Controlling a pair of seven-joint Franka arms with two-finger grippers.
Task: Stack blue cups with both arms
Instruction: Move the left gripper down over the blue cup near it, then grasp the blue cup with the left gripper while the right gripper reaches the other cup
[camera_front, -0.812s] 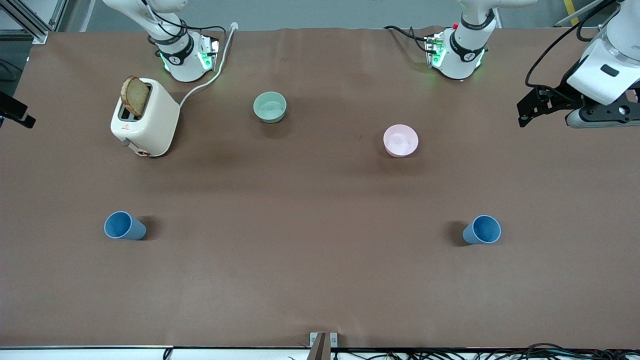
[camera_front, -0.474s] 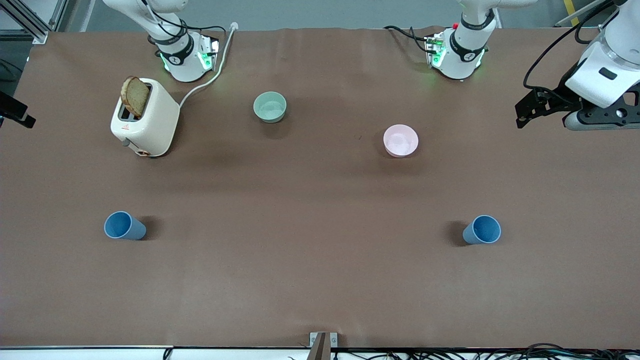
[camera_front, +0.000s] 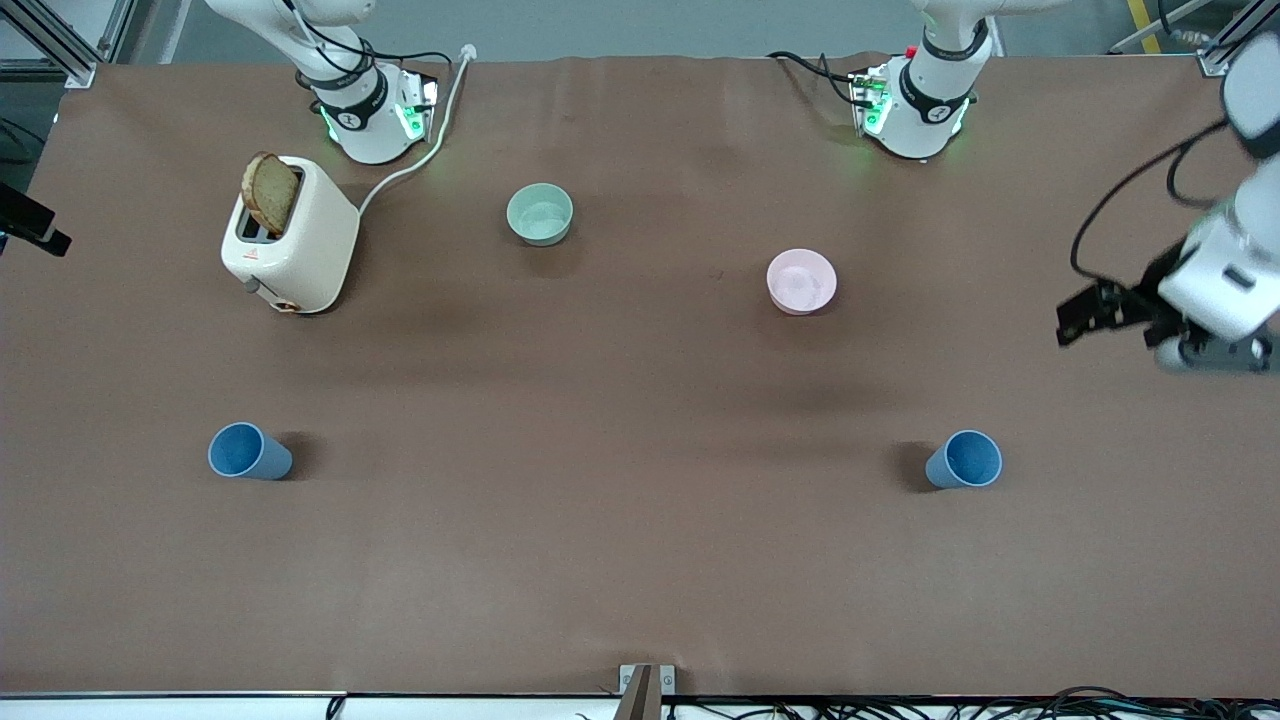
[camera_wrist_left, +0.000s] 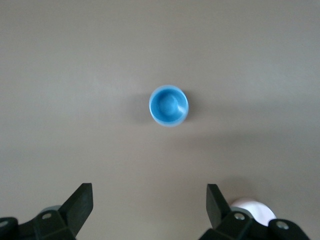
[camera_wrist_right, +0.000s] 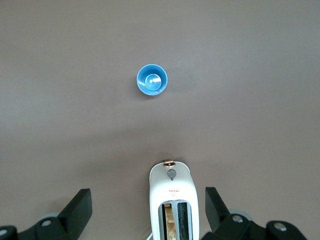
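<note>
desk (camera_front: 640, 560): matte brown sheet | blue cups: tapered plastic, upright, one (camera_front: 249, 452) toward right arm's end, other (camera_front: 964, 460) toward left arm's | left gripper (camera_wrist_left: 149, 210) wide open, empty, probably over desk edge | right gripper (camera_wrist_right: 148, 210) wide open, empty, over glossy toaster (camera_wrist_right: 172, 200), barely in front view

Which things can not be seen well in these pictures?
- Right gripper: mostly outside the front view; only its open fingertips show in the right wrist view.
- Left gripper: motion-blurred in the front view.
- Pink bowl: mostly hidden by a finger in the left wrist view.
- Toaster: cut off by the edge of the right wrist view.
</note>
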